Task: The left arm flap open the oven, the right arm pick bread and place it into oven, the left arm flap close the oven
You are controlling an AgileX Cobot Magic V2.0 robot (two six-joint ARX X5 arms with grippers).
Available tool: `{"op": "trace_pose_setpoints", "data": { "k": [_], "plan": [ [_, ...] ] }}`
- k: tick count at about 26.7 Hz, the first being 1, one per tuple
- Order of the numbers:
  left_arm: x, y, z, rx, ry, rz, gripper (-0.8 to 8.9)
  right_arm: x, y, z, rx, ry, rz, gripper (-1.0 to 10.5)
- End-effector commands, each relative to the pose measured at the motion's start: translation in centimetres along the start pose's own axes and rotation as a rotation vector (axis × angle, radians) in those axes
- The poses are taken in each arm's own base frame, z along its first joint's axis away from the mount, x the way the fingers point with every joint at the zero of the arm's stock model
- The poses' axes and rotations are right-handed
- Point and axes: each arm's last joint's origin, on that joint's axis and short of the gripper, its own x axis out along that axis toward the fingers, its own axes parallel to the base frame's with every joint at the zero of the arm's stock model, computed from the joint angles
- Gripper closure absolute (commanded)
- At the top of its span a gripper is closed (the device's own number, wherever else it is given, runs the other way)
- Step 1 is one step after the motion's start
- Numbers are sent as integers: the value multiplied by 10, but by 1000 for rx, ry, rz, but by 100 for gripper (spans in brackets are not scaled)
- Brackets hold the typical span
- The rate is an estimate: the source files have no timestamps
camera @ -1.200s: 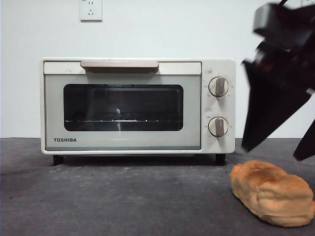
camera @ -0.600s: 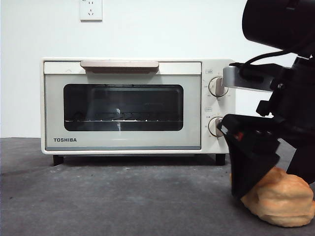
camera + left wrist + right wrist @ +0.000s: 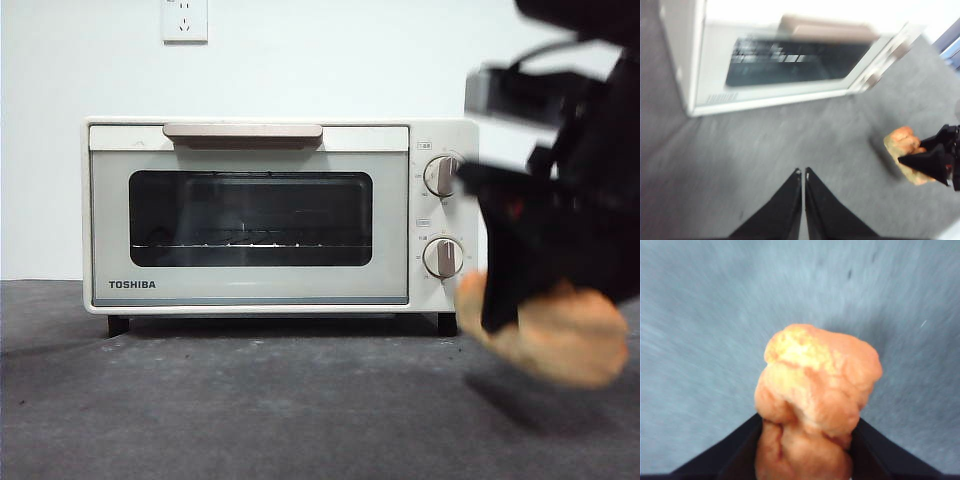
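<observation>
The oven [image 3: 280, 215] stands at the left on the grey counter [image 3: 250, 410], unmoved since the earlier frames, its glass door shut and the beige handle [image 3: 243, 132] along its top edge. In the left wrist view the left end effector [image 3: 803, 172] hangs above bare counter in front of the oven, its jaws pressed together on nothing. At the right, the right end effector [image 3: 560, 320] is clamped on the bread [image 3: 555, 335], one jaw on each side of the loaf in the right wrist view. Half a second ago the loaf sat on the counter under the arm; now it is lifted clear, blurred, with a shadow beneath it, just right of the oven's lower knob [image 3: 442, 257].
</observation>
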Motion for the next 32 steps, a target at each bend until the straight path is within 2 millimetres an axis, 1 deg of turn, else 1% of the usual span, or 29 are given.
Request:
{"op": "trace_pose_setpoints", "data": {
  "k": [1, 4, 7, 13, 18, 25, 28, 32],
  "plan": [
    [3, -4, 12, -17, -46, -43, 796, -18, 5, 10, -2, -53, 32, 744],
    [18, -8, 24, -1, -70, -94, 795, -42, 5, 15, -16, -105, 49, 743],
    [35, -13, 40, 29, -69, -74, 795, -58, 5, 18, -12, -146, 65, 743],
    [65, -23, 72, 89, -86, -82, 795, -72, 3, 16, -9, -181, 79, 743],
    [95, -27, 90, 129, -61, -77, 796, -78, 2, 14, -8, -193, 85, 743],
    [132, -29, 102, 190, -2, -31, 796, -85, 1, 14, -7, -214, 95, 743],
    [144, -28, 103, 195, 14, -28, 796, -85, 1, 14, -7, -212, 95, 743],
    [155, -28, 101, 215, 23, -12, 796, -85, 1, 14, -7, -212, 95, 743]
  ]
}}
